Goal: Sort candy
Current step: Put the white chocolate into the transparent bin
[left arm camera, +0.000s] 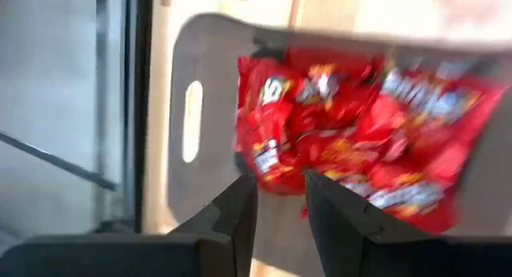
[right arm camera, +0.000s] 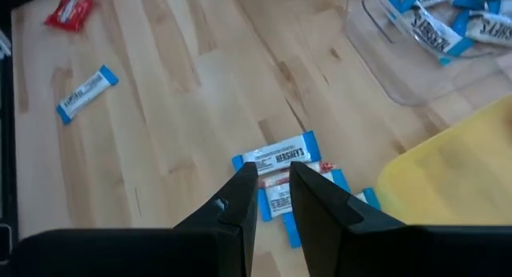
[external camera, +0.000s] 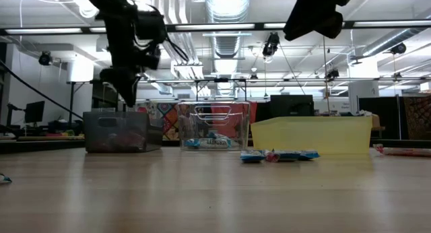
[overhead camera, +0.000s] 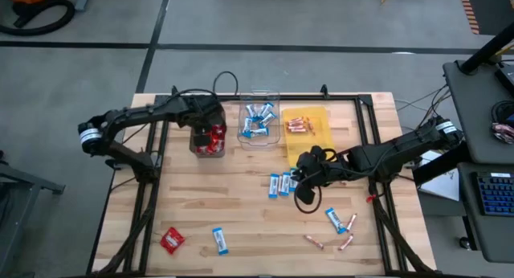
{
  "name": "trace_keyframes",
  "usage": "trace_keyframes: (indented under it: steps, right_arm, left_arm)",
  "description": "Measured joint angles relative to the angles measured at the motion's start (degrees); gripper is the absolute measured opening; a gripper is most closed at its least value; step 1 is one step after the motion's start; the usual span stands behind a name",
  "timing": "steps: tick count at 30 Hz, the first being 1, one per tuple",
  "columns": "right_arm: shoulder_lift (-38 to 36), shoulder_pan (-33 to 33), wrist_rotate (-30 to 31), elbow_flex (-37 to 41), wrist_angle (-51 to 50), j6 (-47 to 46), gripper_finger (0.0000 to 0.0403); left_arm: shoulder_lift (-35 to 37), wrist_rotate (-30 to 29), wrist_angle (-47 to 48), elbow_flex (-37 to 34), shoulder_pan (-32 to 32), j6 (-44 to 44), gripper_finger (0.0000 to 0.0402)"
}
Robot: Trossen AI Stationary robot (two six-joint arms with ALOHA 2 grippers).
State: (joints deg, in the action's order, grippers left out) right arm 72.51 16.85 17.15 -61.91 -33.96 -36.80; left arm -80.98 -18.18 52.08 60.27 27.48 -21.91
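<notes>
1. High view: the left end effector [overhead camera: 210, 127] hangs over the dark tray [overhead camera: 195, 147] at the back left of the desk [overhead camera: 241, 222], directly above the red packets [overhead camera: 213, 139] piled inside. Its wrist view shows 2 fingers [left arm camera: 240, 217] a little apart with nothing between them, so I judge a red packet has just been dropped in.
2. The right end effector [overhead camera: 305, 167] hovers above a small cluster of blue-and-white bars [overhead camera: 280, 184] near the desk's middle, just in front of the yellow tray [overhead camera: 313, 141]. Its fingers [right arm camera: 236, 201] stand slightly apart and empty, straddling the cluster from above.
3. The relation that matters: the top bar [right arm camera: 282, 156] lies directly below the right fingertips, its long axis running roughly across the gap between them, so the wrist probably needs turning before closing.
4. The clear tray [overhead camera: 273, 138] holding blue bars sits behind the cluster, beside the yellow tray with its copper sticks [overhead camera: 298, 124]; the right arm is nearer.
5. Loose candy remains: 1 red packet [overhead camera: 172, 240] and 1 blue bar [overhead camera: 219, 240] at front left, with bare wood around them; more bars and sticks at front right.
</notes>
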Motion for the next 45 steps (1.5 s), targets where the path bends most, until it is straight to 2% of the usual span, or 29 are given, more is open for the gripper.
trace_keyframes:
  steps: [5,13,19,25,30,38,45]
  right_arm:
    - [0.0,0.01,-0.31,0.0,-2.4,-5.77,0.007]
    - [0.68,0.07,-2.36,0.22,-12.92,-19.19,0.007]
    - [5.06,1.12,-13.91,0.22,-13.7,-23.45,0.007]
    - [10.77,4.0,-25.84,0.22,-13.89,-28.26,0.007]
    - [14.17,8.23,-32.07,0.22,-15.15,-33.29,0.007]
    - [15.34,14.59,-32.51,0.22,-21.27,-43.25,0.0071]
    - [15.8,15.93,-31.98,0.44,-21.46,-44.67,0.0071]
  left_arm:
    - [6.01,9.3,-1.75,-0.94,-3.27,11.63,0.0078]
    - [17.1,10.16,-15.23,-9.38,-15.29,23.64,0.0076]
    - [22.88,9.76,-28.0,-17.14,-25.65,29.27,0.0076]
    - [25.35,9.69,-40.64,-22.73,-32.18,30.59,0.0076]
    - [25.74,9.63,-45.16,-24.0,-33.75,30.54,0.0076]
    - [25.51,9.56,-45.56,-23.66,-33.78,29.89,0.0076]
    - [25.13,9.56,-46.08,-24.06,-33.78,29.53,0.0076]
